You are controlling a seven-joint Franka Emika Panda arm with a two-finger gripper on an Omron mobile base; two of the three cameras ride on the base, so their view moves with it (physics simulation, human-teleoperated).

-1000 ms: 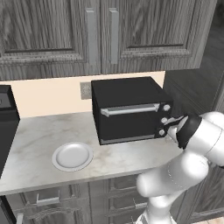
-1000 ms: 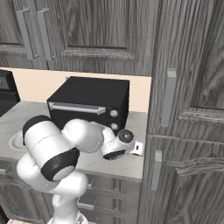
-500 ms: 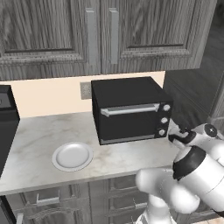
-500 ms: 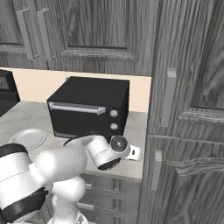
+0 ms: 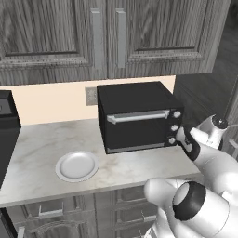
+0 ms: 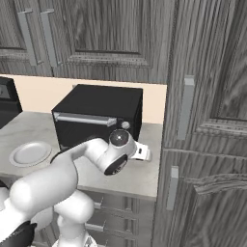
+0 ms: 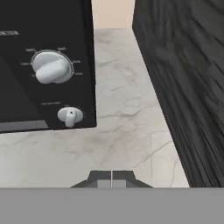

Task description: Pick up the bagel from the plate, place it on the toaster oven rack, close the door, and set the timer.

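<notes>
The black toaster oven (image 5: 137, 116) stands on the counter with its door (image 5: 135, 128) closed, the silver bar handle (image 5: 132, 116) across its top. The rack is hidden behind that door. The bagel is out of view; the white plate (image 5: 76, 166) lies bare on the counter left of the oven, also seen as plate (image 6: 30, 153). My gripper (image 7: 111, 177) is shut with nothing in it, low over the counter just off the oven's right front corner, gripper (image 5: 180, 135). A large white knob (image 7: 52, 68) and a small knob (image 7: 70, 116) sit ahead to its left.
A dark tall cabinet side (image 7: 183, 78) walls off the right, close to the oven. Grey wood-grain cabinets (image 5: 107, 32) hang above. A dark appliance (image 5: 7, 125) stands at the counter's left end. Marble counter (image 7: 127, 127) runs between oven and wall.
My arm's elbow has swung down and forward, while the hand stayed near the oven's knobs and shifted slightly higher. The door stays closed and the plate has not moved.
</notes>
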